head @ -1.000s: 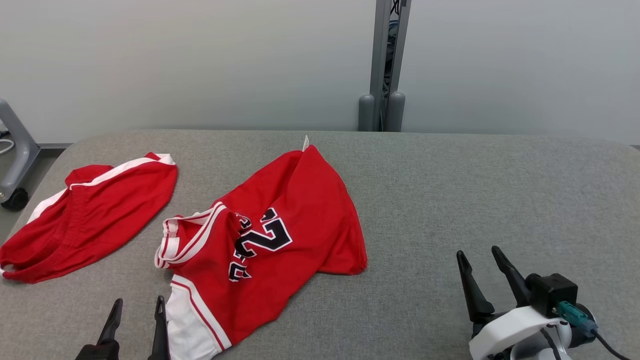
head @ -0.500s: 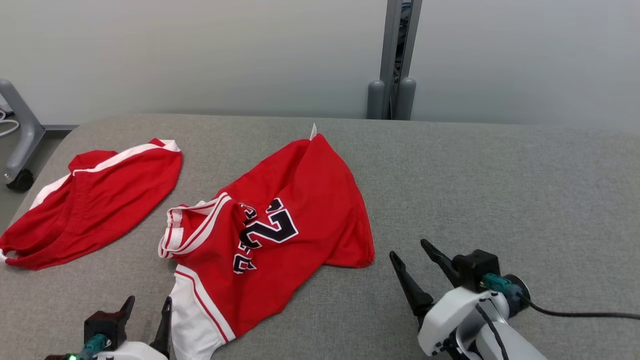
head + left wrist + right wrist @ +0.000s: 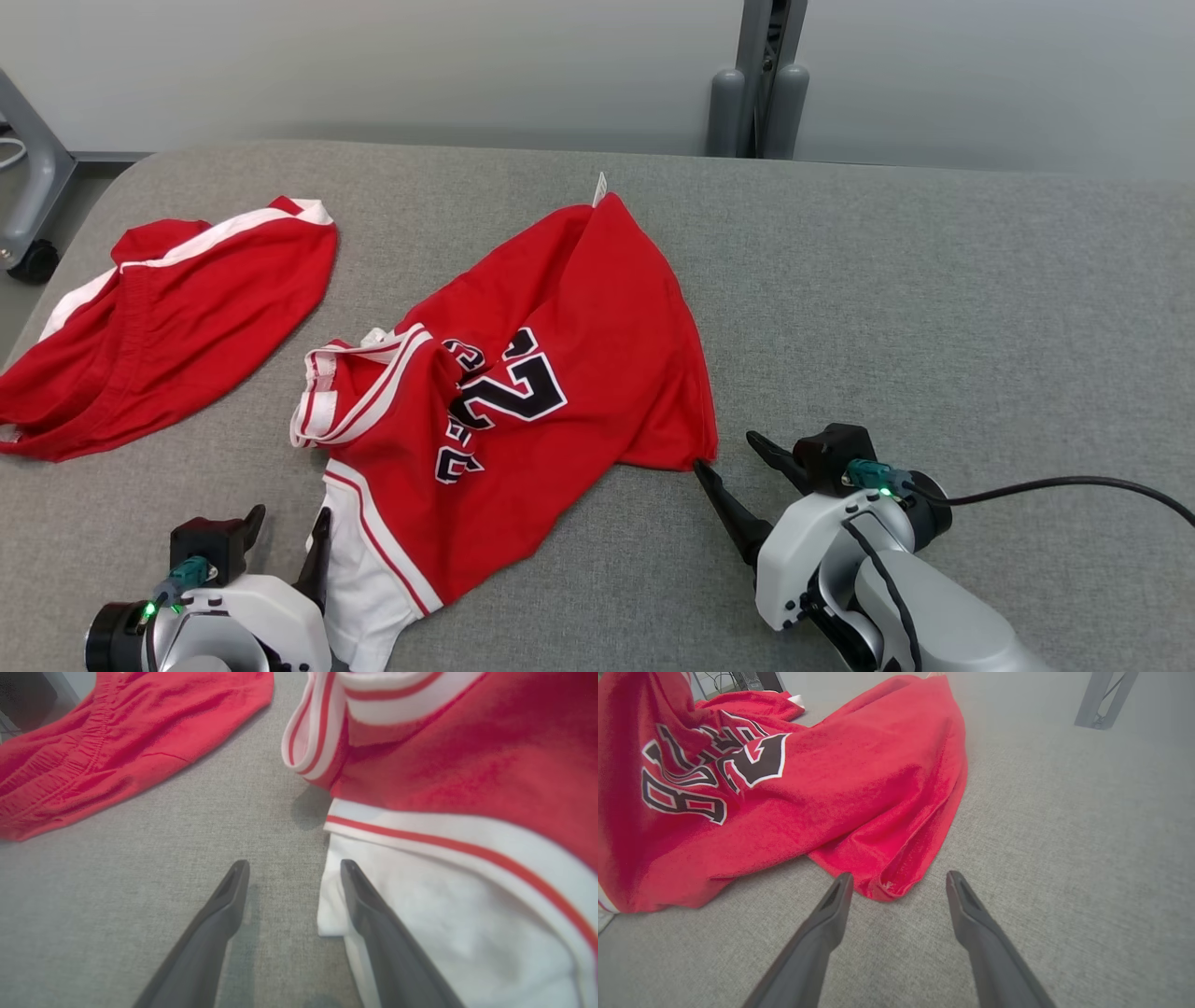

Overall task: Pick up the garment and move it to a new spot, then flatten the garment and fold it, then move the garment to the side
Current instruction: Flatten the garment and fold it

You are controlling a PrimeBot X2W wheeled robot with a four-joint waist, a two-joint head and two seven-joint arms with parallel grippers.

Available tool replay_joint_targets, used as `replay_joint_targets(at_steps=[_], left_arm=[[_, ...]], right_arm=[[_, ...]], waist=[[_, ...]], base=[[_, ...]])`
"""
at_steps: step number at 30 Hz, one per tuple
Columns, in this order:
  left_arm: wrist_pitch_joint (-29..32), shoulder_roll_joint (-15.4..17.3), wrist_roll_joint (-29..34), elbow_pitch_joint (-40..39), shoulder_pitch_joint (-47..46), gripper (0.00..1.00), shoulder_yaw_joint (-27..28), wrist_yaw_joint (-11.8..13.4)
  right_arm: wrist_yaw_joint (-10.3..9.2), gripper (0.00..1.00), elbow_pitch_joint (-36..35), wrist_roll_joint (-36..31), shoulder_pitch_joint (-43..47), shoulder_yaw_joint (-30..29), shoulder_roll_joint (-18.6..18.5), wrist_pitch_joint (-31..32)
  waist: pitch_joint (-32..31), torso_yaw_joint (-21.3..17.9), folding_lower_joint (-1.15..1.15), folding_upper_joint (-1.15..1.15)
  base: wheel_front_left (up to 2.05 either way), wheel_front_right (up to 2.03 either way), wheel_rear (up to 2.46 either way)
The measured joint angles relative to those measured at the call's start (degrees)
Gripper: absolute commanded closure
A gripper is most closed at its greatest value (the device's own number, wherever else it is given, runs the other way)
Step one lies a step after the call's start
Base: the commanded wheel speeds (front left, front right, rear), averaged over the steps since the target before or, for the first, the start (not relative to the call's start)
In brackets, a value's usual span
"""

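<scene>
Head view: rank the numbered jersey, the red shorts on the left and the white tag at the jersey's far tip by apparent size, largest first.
1. numbered jersey, clearly largest.
2. red shorts, smaller; their left end runs to the picture's edge, so maybe cropped.
3. white tag, tiny; farthest away, yet plainly smallest.

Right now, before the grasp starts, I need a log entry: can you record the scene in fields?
surface: grey fabric-covered table
garment: red jersey, crumpled, black number up
other cloth: second red garment with white stripe, left of jersey, apart
left gripper: open, at the jersey's white near edge
right gripper: open, aimed at the jersey's near right corner
held: nothing
</scene>
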Motion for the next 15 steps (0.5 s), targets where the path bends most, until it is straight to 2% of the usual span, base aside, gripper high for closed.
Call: replay_joint_targets(at_steps=[9, 15], left_arm=[[0.46, 0.32, -4.87, 2.9, -0.93, 0.0, -5.35, -0.3], [2.0, 0.65, -11.96, 4.15, -2.97, 0.0, -11.34, -0.35]], right_arm=[[0.0, 0.0, 3.45, 5.36, -2.87, 5.06, -0.01, -0.98], [0.0, 0.0, 4.83, 7.9, -4.5, 8.4, 0.01, -1.05]], waist=[[1.09, 1.04, 0.0, 0.0], [1.58, 1.46, 0.0, 0.0]], base=[[0.0, 0.0, 0.0], [0.0, 0.0, 0.0]])
